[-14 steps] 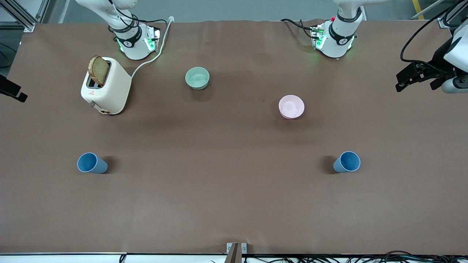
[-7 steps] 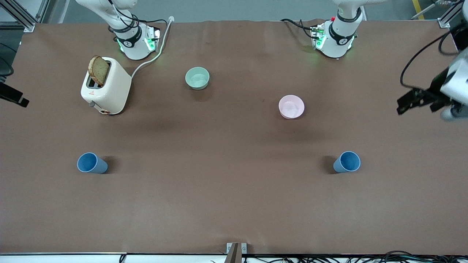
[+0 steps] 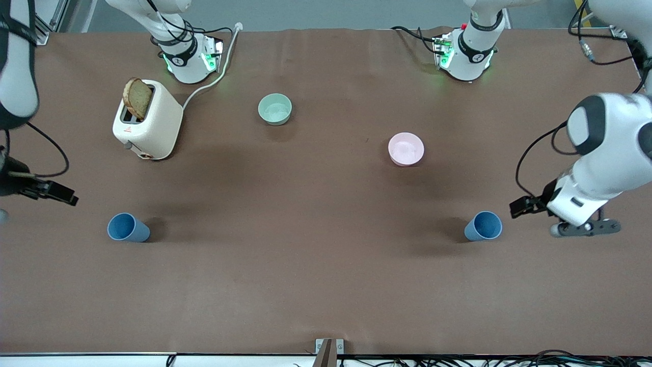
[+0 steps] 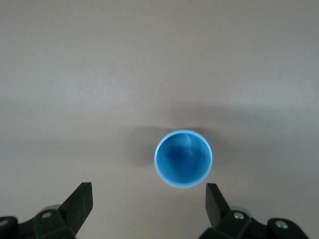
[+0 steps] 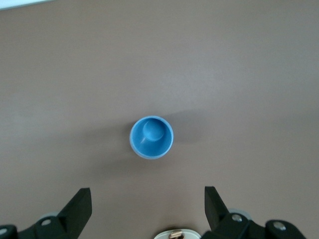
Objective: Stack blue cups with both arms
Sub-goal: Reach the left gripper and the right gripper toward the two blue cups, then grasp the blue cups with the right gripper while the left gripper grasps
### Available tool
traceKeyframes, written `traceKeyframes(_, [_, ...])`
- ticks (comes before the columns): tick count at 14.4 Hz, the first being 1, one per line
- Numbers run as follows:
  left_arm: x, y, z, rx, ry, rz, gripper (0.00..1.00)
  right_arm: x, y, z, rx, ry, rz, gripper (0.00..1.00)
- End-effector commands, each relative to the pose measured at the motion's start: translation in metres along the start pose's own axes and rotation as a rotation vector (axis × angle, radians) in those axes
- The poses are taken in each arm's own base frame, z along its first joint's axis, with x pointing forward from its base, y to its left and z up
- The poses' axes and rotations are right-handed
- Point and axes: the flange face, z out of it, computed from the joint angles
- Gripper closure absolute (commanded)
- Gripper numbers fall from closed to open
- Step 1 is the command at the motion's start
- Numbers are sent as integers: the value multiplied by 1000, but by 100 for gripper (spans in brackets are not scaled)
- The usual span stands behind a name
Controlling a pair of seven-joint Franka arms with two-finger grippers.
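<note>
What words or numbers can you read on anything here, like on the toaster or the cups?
None can be read.
toaster: a small red mark on its end face, too small to read.
robot bases: small dark marks on the collars, too small to read.
blue cups, pale green bowl, pink bowl: plain, no writing in any view.
</note>
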Motion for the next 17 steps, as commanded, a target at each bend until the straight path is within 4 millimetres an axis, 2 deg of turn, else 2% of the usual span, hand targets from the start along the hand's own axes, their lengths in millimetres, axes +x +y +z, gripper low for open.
traceKeyframes(1, [-3,1,46,1,-1,9,0,-8,10,58,-7,-10,-24,0])
traceKeyframes(2, [-3,1,58,-1,-16,10,0,-12,9,82,-10,4,-27,0])
traceKeyframes(3, [-4,2,68,-3,-31,11,5,-18,6,107,-16,23,-37,0])
traceKeyframes(5, [-4,2,83,-5,-53,10,17,-25,13,162,-26,49,-59,0])
traceKeyframes(7, [-4,1,96,-7,-70,7,26,-24,15,187,-28,40,-66,0])
traceKeyframes(11, [-3,0,112,-11,-88,10,45,-18,25,223,-41,77,-56,0])
traceKeyframes(12, [-3,1,117,-12,-96,11,50,-18,28,226,-43,80,-52,0])
traceKeyframes(14, [-1,-1,121,-13,-97,6,59,-11,29,229,-41,84,-45,7])
traceKeyframes(17, [1,-2,122,-15,-96,2,83,-3,25,226,-36,91,-38,26])
